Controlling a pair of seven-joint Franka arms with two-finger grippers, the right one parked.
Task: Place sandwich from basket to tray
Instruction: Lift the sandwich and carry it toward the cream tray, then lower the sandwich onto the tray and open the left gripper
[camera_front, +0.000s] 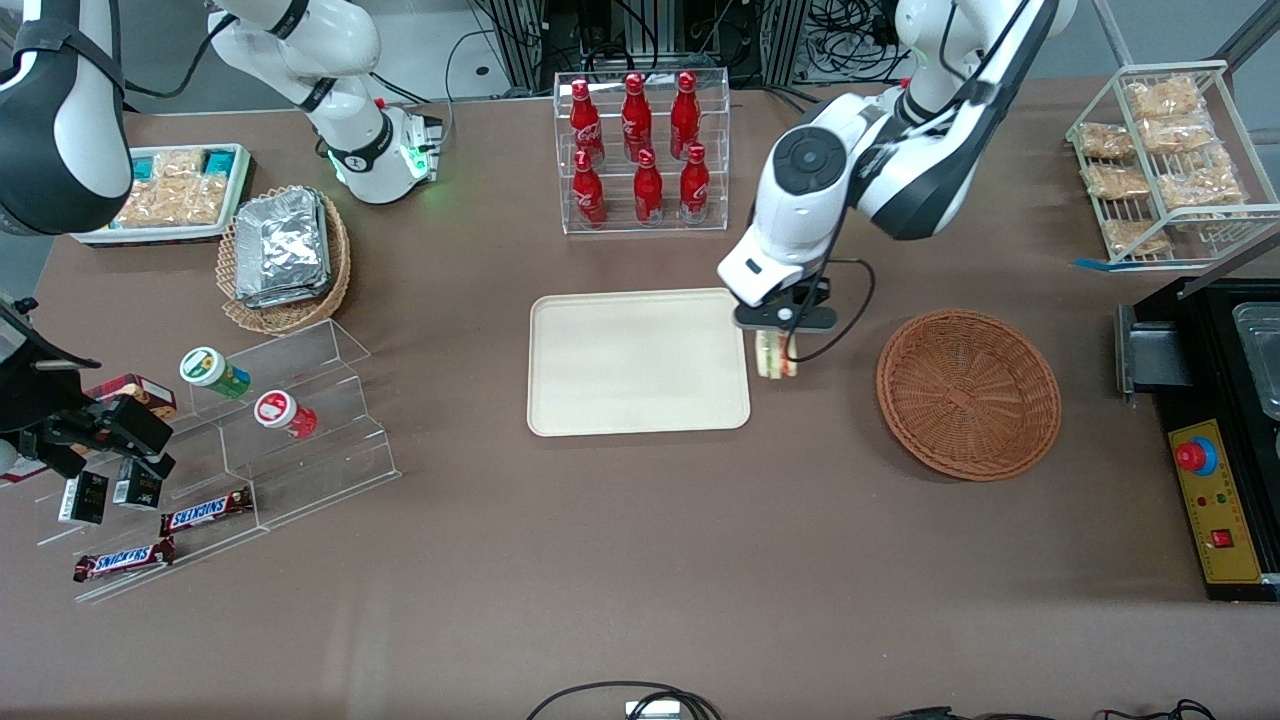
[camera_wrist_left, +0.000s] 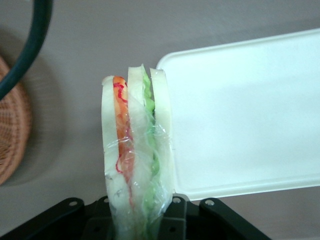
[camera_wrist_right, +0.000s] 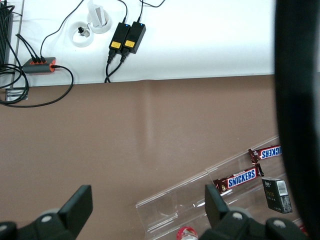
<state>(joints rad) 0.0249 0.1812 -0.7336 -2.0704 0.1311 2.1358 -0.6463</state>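
your gripper (camera_front: 775, 350) has its fingers clamped on the sandwich (camera_wrist_left: 136, 150), which hangs below them, off the table. the tray (camera_front: 640, 362) lies just beside the fingers, its rim close to the sandwich. the basket (camera_front: 968, 392) sits near the fingers, toward the working arm's end.

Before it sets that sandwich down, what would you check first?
1. Sandwich held in end effector: ok.
2. Sandwich out of the wicker basket: ok, basket holds nothing.
3. Tray free to receive it: ok, bare surface.
4. Sandwich over the tray: not ok, it hangs at the tray's edge nearest the basket.
5. Clear wrap intact: cannot tell.
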